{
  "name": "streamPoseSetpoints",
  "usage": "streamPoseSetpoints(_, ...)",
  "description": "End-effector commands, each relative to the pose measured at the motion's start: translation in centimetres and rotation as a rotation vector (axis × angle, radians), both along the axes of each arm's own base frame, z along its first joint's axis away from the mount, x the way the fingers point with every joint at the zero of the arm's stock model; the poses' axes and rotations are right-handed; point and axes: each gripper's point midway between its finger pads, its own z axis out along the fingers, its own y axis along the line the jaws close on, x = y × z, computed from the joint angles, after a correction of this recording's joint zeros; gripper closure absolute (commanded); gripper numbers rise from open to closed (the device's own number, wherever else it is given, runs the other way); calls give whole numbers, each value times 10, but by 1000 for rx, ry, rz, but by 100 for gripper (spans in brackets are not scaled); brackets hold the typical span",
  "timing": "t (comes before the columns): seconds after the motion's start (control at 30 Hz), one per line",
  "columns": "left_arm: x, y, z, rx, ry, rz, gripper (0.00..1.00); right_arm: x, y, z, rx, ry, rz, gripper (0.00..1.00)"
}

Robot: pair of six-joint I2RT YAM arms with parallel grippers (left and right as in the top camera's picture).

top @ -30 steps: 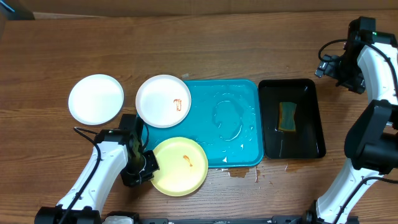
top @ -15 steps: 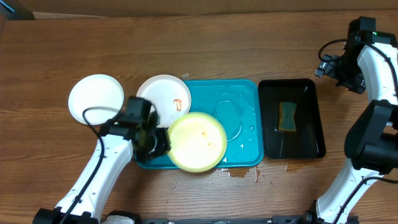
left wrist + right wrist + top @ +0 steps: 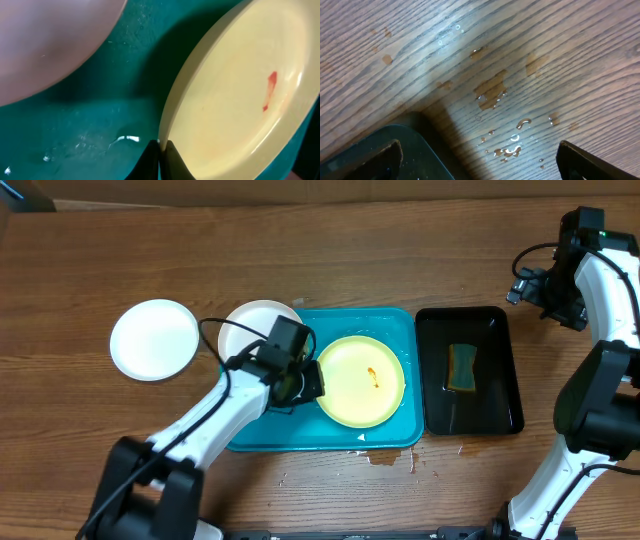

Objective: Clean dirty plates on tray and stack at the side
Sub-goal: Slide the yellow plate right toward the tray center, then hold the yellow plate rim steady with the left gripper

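My left gripper is shut on the left rim of the pale yellow-green plate, which has a small red smear and sits over the turquoise tray. The left wrist view shows the fingers pinching the yellow plate's rim above the wet tray. A white plate lies half on the tray's left rim, partly hidden by my arm. Another white plate lies on the bare wood at the left. My right gripper is open and empty over wet tabletop at the far right.
A narrow black tray with a green-yellow sponge stands right of the turquoise tray; its corner shows in the right wrist view. Water drops lie on the wood and in front of the tray.
My left gripper has carried the yellow plate from the table in front of the tray's left corner up and right onto the tray's right half. The right arm has not moved.
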Motion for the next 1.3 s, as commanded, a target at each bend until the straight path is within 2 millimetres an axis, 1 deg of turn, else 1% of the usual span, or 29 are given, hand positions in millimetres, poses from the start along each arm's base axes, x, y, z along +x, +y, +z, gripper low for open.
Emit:
streamPoseSetpoints(0.0, 7, -5, -2, -17, 5, 31, 84, 6, -2, 19, -20, -51, 1, 0)
streamPoseSetpoints(0.07, 7, -5, -2, -12, -3, 10, 50, 6, -2, 19, -20, -51, 1, 0)
streamPoseSetpoints(0.17, 10, -8, 7, 0, -33, -84, 35, 6, -2, 19, -20, -51, 1, 0)
streamPoseSetpoints(0.2, 10, -8, 13, 15, -31, -105, 31, 6, -2, 19, -20, -51, 1, 0)
streamPoseSetpoints(0.23, 12, -6, 20, 35, -31, -120, 30, 6, -2, 19, -20, -51, 1, 0)
streamPoseSetpoints(0.4, 26, 15, 71, 205, -50, -140, 28, 6, -2, 19, -20, -51, 1, 0)
streamPoseSetpoints(0.43, 29, 17, 82, 225, -65, -154, 27, 6, -2, 19, -19, -51, 1, 0)
streamPoseSetpoints(0.5, 36, 14, 98, 224, -103, -192, 19, 6, -2, 19, -20, -51, 1, 0)
streamPoseSetpoints(0.57, 39, 8, 106, 203, -125, -220, 20, 6, -2, 19, -20, -51, 1, 0)
streamPoseSetpoints(0.63, 37, 9, 103, 205, -116, -221, 20, 6, -2, 19, -19, -51, 1, 0)
streamPoseSetpoints(0.7, 31, 10, 93, 214, -89, -225, 22, 6, -2, 19, -20, -51, 1, 0)
streamPoseSetpoints(0.8, 20, 11, 70, 232, -36, -243, 23, 6, -2, 19, -20, -51, 1, 0)
streamPoseSetpoints(0.87, 14, 9, 52, 243, -10, -260, 21, 6, -2, 19, -20, -51, 1, 0)
streamPoseSetpoints(0.93, 8, 7, 40, 251, 11, -276, 20, 6, -2, 19, -20, -51, 1, 0)
streamPoseSetpoints(1.03, 1, 1, 26, 250, 43, -300, 26, 6, -2, 19, -20, -51, 1, 0)
streamPoseSetpoints(1.1, -5, -8, 16, 230, 61, -324, 31, 6, -2, 19, -20, -51, 1, 0)
streamPoseSetpoints(1.17, -5, -14, 7, 231, 62, -339, 37, 6, -2, 19, -20, -51, 1, 0)
streamPoseSetpoints(1.27, 1, -17, -9, 263, 53, -346, 38, 6, -2, 19, -19, -51, 1, 0)
